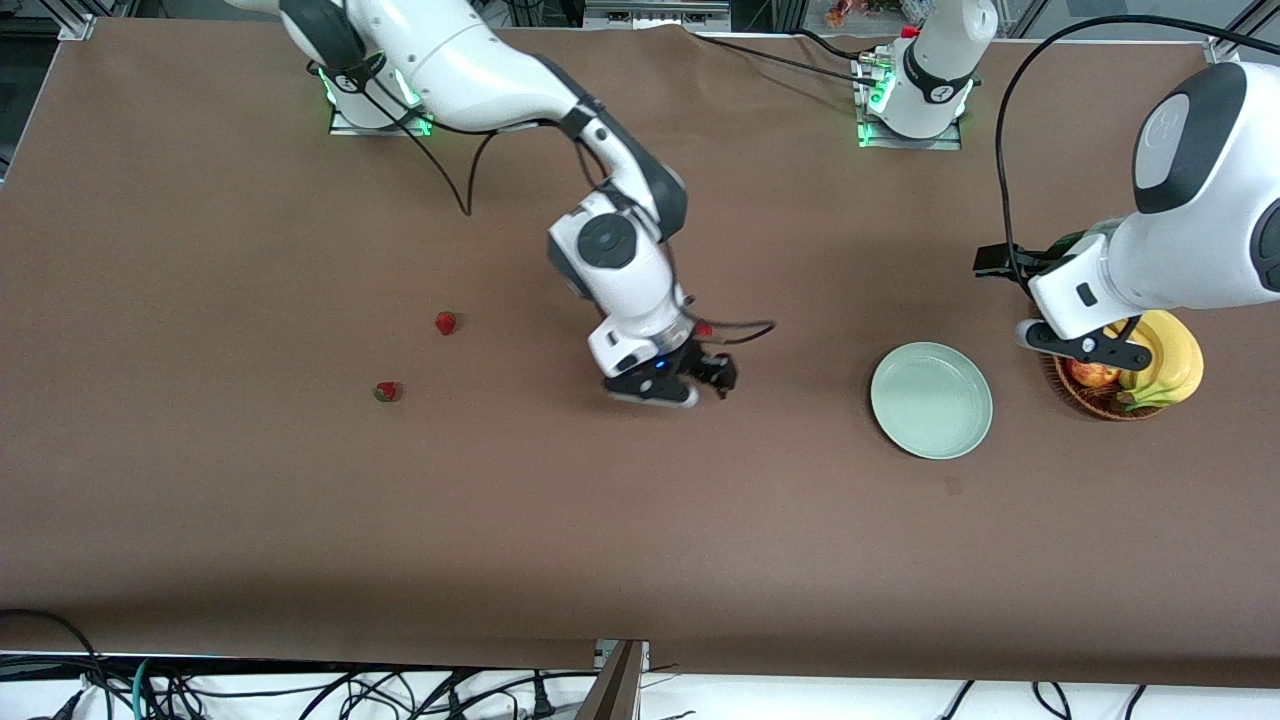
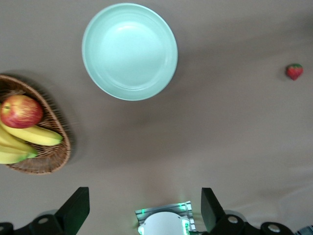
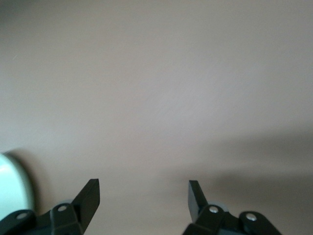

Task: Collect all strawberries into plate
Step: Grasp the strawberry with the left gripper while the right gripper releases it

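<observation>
Two strawberries (image 1: 446,322) (image 1: 387,391) lie on the brown table toward the right arm's end. A third strawberry (image 1: 704,328) (image 2: 294,71) shows as a red spot right beside the right wrist. The mint-green plate (image 1: 931,400) (image 2: 129,51) holds nothing. My right gripper (image 1: 716,378) (image 3: 144,188) hangs open over bare table near the third strawberry, nothing between its fingers; the plate's rim (image 3: 10,188) shows at the edge of its view. My left gripper (image 1: 1085,348) (image 2: 144,210) waits open and empty high over bare table beside the basket.
A brown wicker basket (image 1: 1090,400) (image 2: 49,152) with an apple (image 2: 20,111) and bananas (image 1: 1170,360) stands beside the plate at the left arm's end. A black cable (image 1: 745,330) trails from the right wrist.
</observation>
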